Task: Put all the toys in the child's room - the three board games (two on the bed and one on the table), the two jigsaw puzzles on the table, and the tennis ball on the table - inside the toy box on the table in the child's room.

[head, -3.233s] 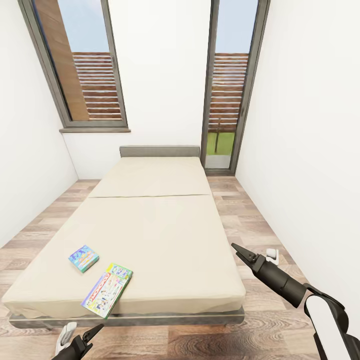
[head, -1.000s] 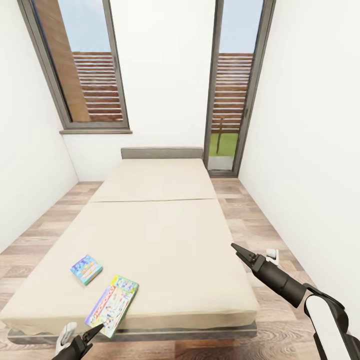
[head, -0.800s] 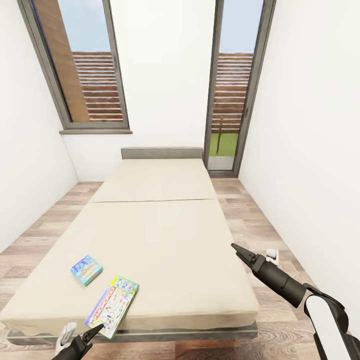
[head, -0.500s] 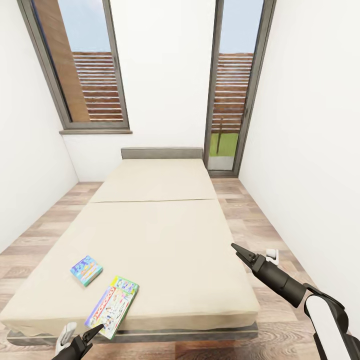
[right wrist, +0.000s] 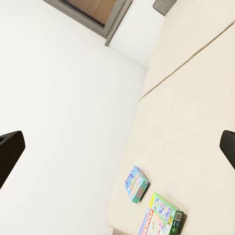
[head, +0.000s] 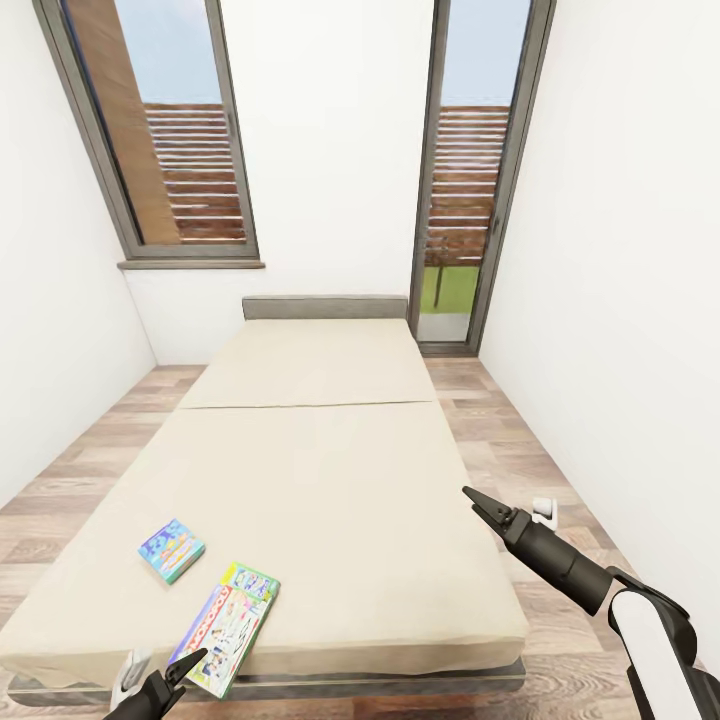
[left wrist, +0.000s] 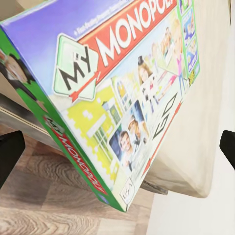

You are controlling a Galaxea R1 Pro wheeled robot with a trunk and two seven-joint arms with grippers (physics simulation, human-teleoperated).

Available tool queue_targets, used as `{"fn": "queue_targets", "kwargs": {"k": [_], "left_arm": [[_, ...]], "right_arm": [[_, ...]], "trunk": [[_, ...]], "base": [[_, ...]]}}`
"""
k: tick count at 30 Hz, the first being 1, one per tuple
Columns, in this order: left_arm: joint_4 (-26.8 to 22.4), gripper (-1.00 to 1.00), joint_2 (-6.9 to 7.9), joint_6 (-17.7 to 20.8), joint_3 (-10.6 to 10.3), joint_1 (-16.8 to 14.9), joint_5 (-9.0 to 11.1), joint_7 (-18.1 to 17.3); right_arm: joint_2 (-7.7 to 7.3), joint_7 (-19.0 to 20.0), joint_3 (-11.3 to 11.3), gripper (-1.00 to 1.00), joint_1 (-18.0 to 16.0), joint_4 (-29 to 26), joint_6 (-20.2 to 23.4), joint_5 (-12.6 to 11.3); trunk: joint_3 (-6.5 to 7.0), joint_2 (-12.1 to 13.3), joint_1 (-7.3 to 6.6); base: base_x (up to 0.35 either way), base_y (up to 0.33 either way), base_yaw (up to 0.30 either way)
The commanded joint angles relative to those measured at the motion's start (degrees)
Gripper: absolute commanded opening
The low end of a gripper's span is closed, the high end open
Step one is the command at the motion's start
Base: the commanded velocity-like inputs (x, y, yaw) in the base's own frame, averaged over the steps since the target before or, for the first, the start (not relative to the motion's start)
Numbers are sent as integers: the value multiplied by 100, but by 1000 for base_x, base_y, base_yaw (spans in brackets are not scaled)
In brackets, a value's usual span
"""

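Bed [head: 330, 470]: beige mattress on a dark frame, headboard [head: 325, 306] against the far white wall between two tall grey-framed windows, wood-plank floor either side; two board games lie flat near its foot corner on my left, the small blue game [head: 171, 549] and, just beside it and apart, the green-edged Monopoly game [head: 225, 627], whose corner juts past the mattress edge. My left gripper [head: 190, 663] sits at that jutting corner, fingers spread wide, box between them, not touching. My right gripper [head: 472, 498] hangs over the bed's right edge, fingers wide, empty.
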Motion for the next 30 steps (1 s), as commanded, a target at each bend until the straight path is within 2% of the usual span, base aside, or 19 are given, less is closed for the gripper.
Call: {"fn": "queue_targets", "kwargs": {"k": [1,24,30], "left_arm": [[3,100,1,53,3,-3,38,-11],[5,100,1,70,3,-3,38,-20],[7,100,1,71,3,-3,42,-20]], "right_arm": [[1,14,-8,100,-4,0,36,-4],[1,14,-17,100,-4,0,36,-4],[1,14,-16,100,-4,0,36,-4]], "trunk": [[-5,-2,-1],[-5,-2,-1],[-113,-243,131]], "base": [[3,1,0],[0,0,0],[0,0,0]]}}
